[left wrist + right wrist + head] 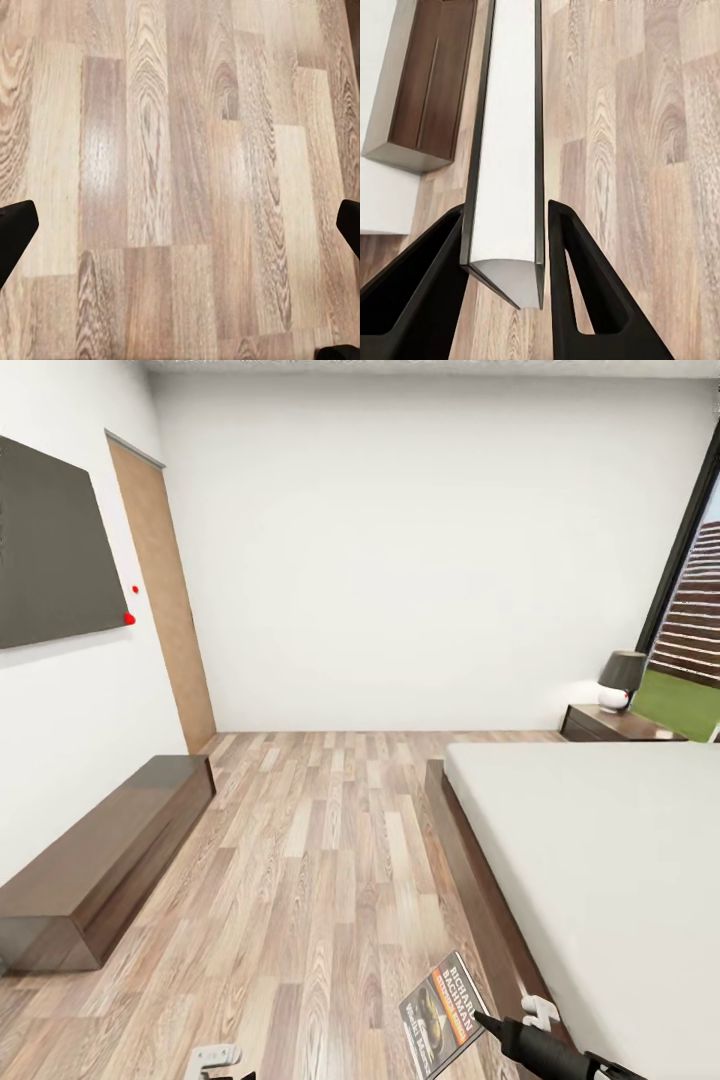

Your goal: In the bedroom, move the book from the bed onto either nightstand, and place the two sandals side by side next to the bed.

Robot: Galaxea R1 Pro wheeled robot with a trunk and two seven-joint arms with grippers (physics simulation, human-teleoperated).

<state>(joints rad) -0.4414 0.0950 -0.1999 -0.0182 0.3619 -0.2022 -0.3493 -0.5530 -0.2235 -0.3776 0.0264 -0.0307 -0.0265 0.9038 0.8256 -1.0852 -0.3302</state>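
- A long low cabinet (100, 855) sits against the left wall of the bedroom, under a dark wall panel (55, 545); a wood-toned door (165, 595) stands closed beyond it.
- The left gripper (180, 225) hangs over bare plank floor (320, 860), its dark fingertips (15, 232) showing at opposite edges of the wrist view: spread wide, holding nothing, apparently idle while the other arm works.
- The book (445, 1015) is off the bed, carried above the floor just beside the bed frame's left edge. Its cover reads "RICHARD BACHMAN" in white above an orange band; the smaller print is too blurred to read.
- The right gripper (506, 225) is clamped on the book (506, 150), one finger on each cover, the page edges facing the camera, a grip that likely keeps the thick hardcover from fanning open in transit.
- The bed (600, 880) fills the right of the head view, its mattress bare.
- A nightstand (615, 725) with a lamp (620, 680) stands at the far corner by the window, well apart from the book: probably the destination.
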